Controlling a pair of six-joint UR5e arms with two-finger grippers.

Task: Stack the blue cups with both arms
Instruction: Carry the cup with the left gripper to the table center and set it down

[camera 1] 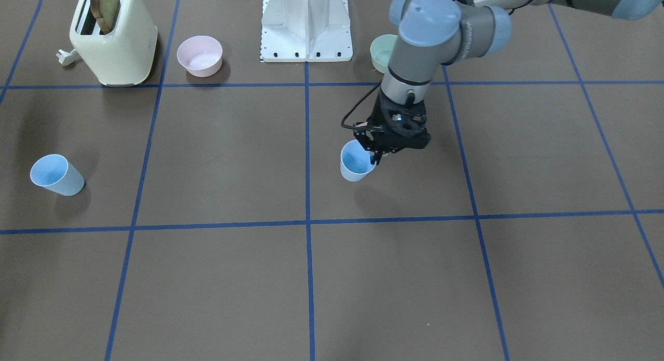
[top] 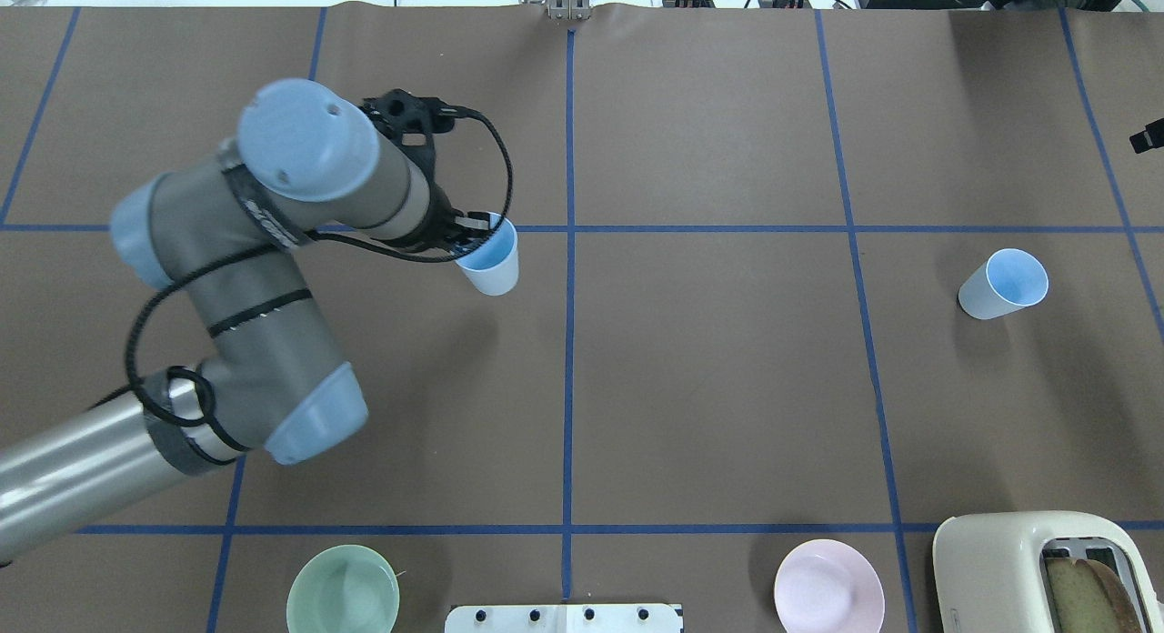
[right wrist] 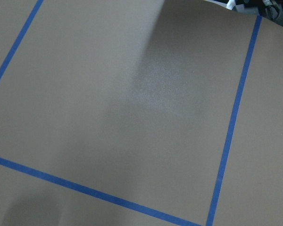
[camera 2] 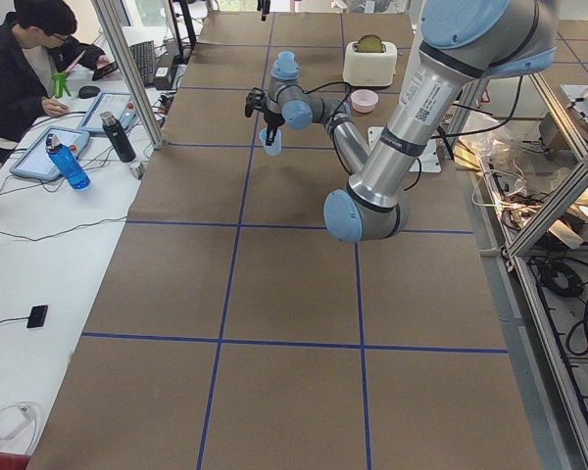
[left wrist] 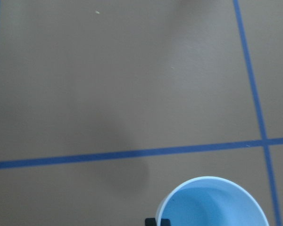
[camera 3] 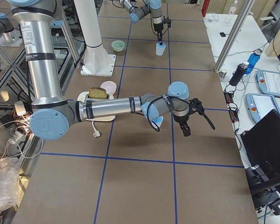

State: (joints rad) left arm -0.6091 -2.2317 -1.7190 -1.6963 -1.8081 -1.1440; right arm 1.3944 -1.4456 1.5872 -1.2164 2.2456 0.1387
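One blue cup [camera 1: 357, 163] hangs upright a little above the table, near its middle line. My left gripper [camera 1: 374, 157] is shut on its rim from above, one finger inside and one outside. The cup also shows in the overhead view [top: 492, 258] and at the bottom of the left wrist view [left wrist: 216, 203], with its shadow on the table beside it. The second blue cup [top: 1003, 284] stands alone on the table on my right side [camera 1: 56, 175]. My right gripper [camera 3: 185, 127] hovers over the table beyond that cup. I cannot tell whether it is open or shut.
A cream toaster [camera 1: 114, 39] with toast, a pink bowl [camera 1: 199, 55] and a green bowl [camera 1: 383, 52] stand along the robot's side, either side of the white base mount [camera 1: 306, 29]. A side desk [camera 2: 39, 255] with a person runs along the far edge.
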